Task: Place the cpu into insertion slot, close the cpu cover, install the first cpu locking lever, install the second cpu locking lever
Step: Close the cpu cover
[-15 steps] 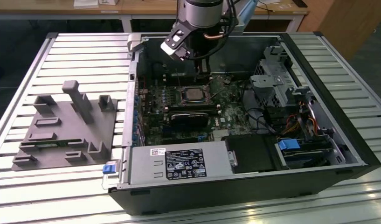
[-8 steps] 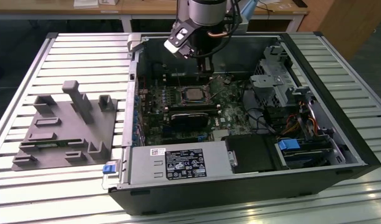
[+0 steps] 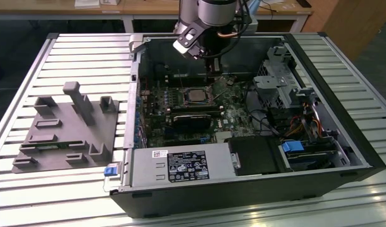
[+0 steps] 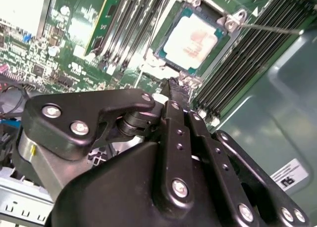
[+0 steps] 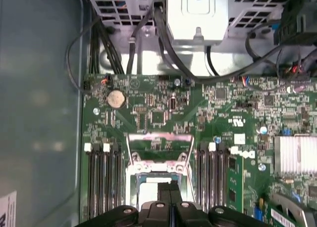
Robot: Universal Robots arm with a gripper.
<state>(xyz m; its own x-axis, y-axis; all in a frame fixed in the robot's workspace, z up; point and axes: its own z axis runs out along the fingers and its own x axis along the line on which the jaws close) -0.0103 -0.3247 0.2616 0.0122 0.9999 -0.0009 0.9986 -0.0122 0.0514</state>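
The cpu [image 3: 194, 96], a silver-grey square, lies in the insertion slot [image 3: 183, 97] on the green board inside the open computer case. In the second wrist view the cpu [image 4: 194, 36] fills the dark-framed insertion slot [image 4: 164, 53], and a thin locking lever [image 4: 270, 27] sticks out free beside it. In the first wrist view the cpu cover [image 5: 159, 137], a silvery frame, stands swung open beyond the cpu [image 5: 147, 193]. My gripper [image 3: 211, 81] hangs over the slot's hinge edge [image 4: 179, 84] [image 5: 169, 187], shut, with nothing between its fingers.
Long black memory slots [image 4: 237, 64] flank the socket on both sides. A black block [image 3: 191, 122] sits on the board toward the grey power supply box [image 3: 180, 165]. Cables [image 5: 163, 39] and a metal drive cage [image 3: 275, 90] crowd one side. A grey fixture [image 3: 66, 127] stands outside the case.
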